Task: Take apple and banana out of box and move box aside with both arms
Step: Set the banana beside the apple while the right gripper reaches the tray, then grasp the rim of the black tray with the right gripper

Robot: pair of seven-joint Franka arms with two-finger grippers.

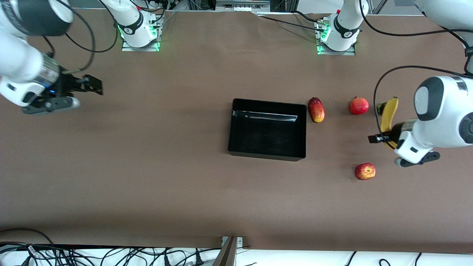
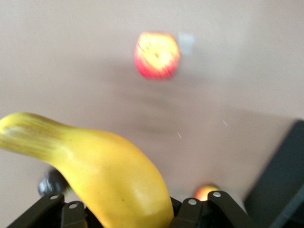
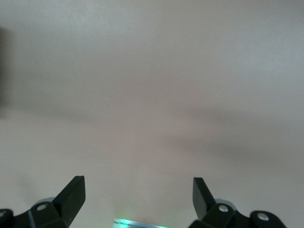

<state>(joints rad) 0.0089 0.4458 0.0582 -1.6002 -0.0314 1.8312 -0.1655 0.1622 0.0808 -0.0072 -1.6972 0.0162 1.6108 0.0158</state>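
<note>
My left gripper (image 1: 384,138) is shut on the long yellow banana (image 1: 390,114) and holds it above the table at the left arm's end. In the left wrist view the banana (image 2: 109,175) fills the space between the fingers of my left gripper (image 2: 130,211). The red-and-yellow apple (image 1: 365,171) lies on the table nearer the front camera than the gripper; it also shows in the left wrist view (image 2: 156,55). The black open-topped box (image 1: 268,129) sits mid-table with nothing in it; its edge shows in the left wrist view (image 2: 285,180). My right gripper (image 1: 92,85) is open and empty over bare table at the right arm's end, as the right wrist view (image 3: 137,190) shows.
An oblong red-yellow mango (image 1: 316,109) lies beside the box toward the left arm's end. A round red pomegranate (image 1: 358,106) lies between the mango and the held banana. Cables run along the table edge nearest the front camera.
</note>
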